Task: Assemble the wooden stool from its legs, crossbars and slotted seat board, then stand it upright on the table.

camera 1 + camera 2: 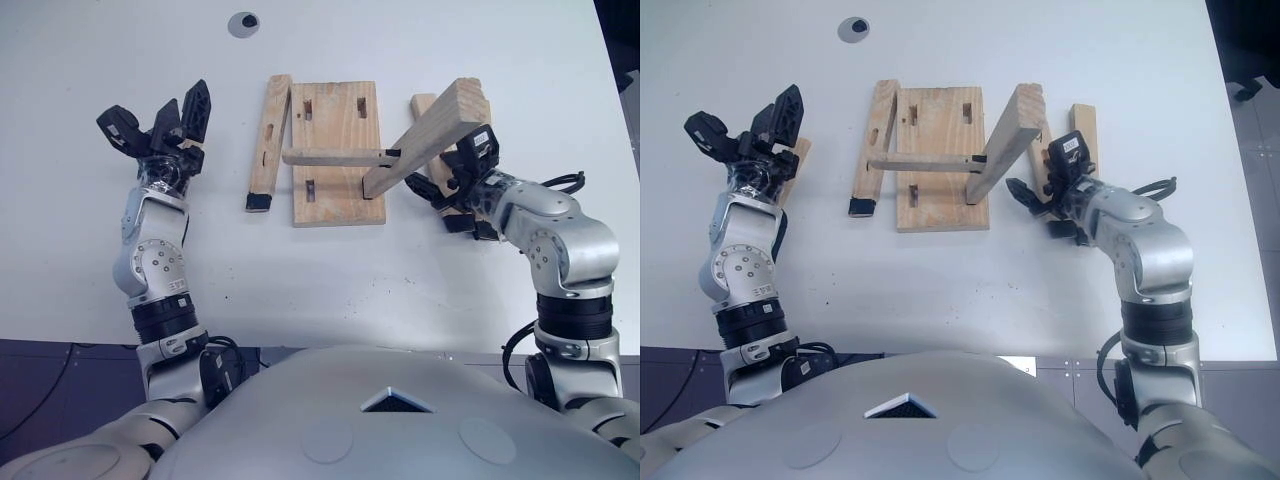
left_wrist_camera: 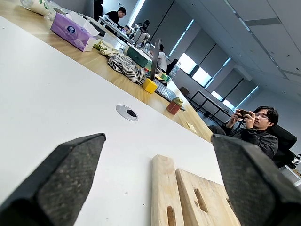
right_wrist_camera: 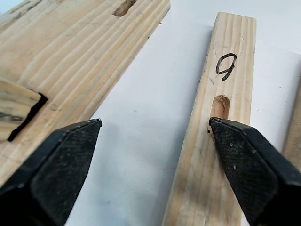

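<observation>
Pine parts, judged stiff and light: the slotted seat board (image 1: 338,200) lies flat on the white tabletop (image 1: 300,270), one leg (image 1: 268,142) just beside its left edge, and a crossbar (image 1: 335,157) joined to a tilted leg (image 1: 430,135) leans over its right side. Your right hand (image 1: 452,180) hovers spread above a third leg (image 3: 202,155) bearing a handwritten mark (image 3: 225,66) like a 9, while your left hand (image 1: 160,120), also spread, is raised well apart. Grip legs mid-length; the joint may work loose.
</observation>
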Controlling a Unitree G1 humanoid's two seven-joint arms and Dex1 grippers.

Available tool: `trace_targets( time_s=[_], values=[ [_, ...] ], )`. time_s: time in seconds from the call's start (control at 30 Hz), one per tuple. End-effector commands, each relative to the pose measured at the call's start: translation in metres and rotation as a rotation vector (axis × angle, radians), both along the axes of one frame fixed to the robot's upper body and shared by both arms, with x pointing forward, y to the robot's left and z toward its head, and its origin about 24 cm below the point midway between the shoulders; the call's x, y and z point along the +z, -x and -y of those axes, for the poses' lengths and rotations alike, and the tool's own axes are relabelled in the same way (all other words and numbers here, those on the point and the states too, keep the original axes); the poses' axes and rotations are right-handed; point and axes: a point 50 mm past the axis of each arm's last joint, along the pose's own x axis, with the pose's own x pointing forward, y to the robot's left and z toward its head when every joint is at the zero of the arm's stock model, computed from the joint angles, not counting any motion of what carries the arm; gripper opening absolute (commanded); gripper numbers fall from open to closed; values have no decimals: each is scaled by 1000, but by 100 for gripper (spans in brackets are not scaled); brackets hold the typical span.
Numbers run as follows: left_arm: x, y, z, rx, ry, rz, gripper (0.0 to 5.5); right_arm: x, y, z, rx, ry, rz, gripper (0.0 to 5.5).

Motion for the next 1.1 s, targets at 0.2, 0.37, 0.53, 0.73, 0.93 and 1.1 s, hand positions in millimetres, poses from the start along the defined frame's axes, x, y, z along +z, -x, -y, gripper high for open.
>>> trace_targets(
  time_s=[0.2,0.37,0.53,0.73,0.93,1.1],
  values=[
    [1,-3,0,13,-2,-4,413,19,-15,1,-25,12,142,422],
    [1,-4,1,13,-3,1,413,5,-16,11,-74,76,106,422],
    [1,-4,1,14,-1,2,413,-4,-16,15,-92,94,60,404],
    [1,-5,1,16,-2,0,413,-11,-13,18,-86,106,-1,310],
    [0,-5,2,17,-6,-3,413,-13,-14,17,-83,119,-11,211],
    [6,-9,3,12,-11,20,413,-8,-19,15,-88,111,22,201]
  ],
)
